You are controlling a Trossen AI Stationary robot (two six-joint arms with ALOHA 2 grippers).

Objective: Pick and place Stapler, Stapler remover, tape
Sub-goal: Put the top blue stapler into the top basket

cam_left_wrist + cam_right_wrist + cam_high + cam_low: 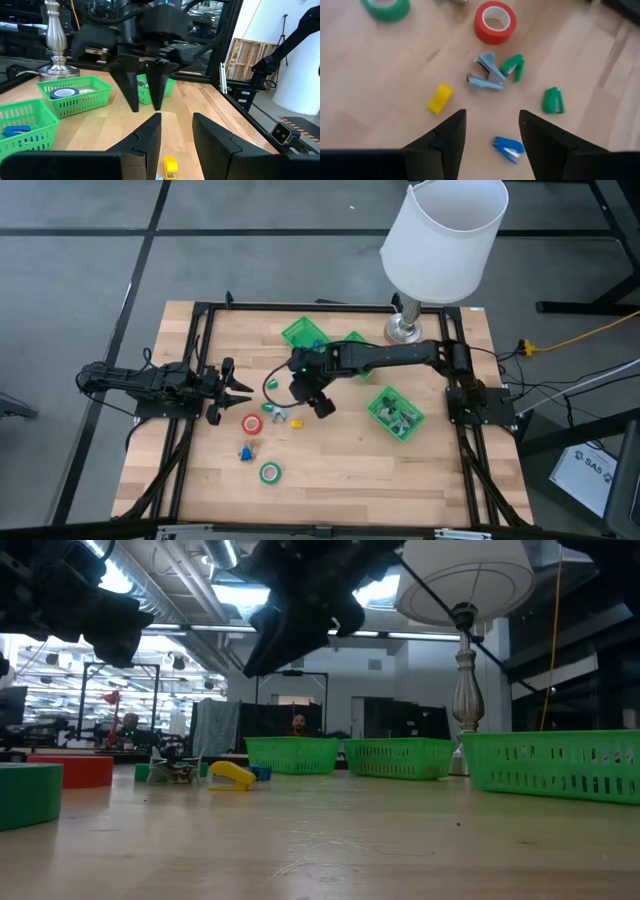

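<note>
Three green trays (304, 333) sit on the wooden surface (330, 470): two close together at upper centre of the high view and a third (396, 413) at centre right, below the lamp (443, 240). Two rolls of tape lie loose left of centre: a red roll (252, 423) and, lower down, a green roll (270, 473). One tray holds another, blue roll (64, 93). In the right wrist view the small pieces can be counted: one yellow stapler (439, 98), two green ones (513, 66), one blue one (508, 149), and a grey-blue remover (485, 75) just below the red roll. The right pincer (322, 402) hangs above the surface at the middle of the high view, over this cluster, fingers apart and empty. The left pincer (234, 387) reaches in from the left edge, level with the red roll's upper side, its fingers also parted with nothing between them; the yellow stapler shows beyond its tips.
</note>
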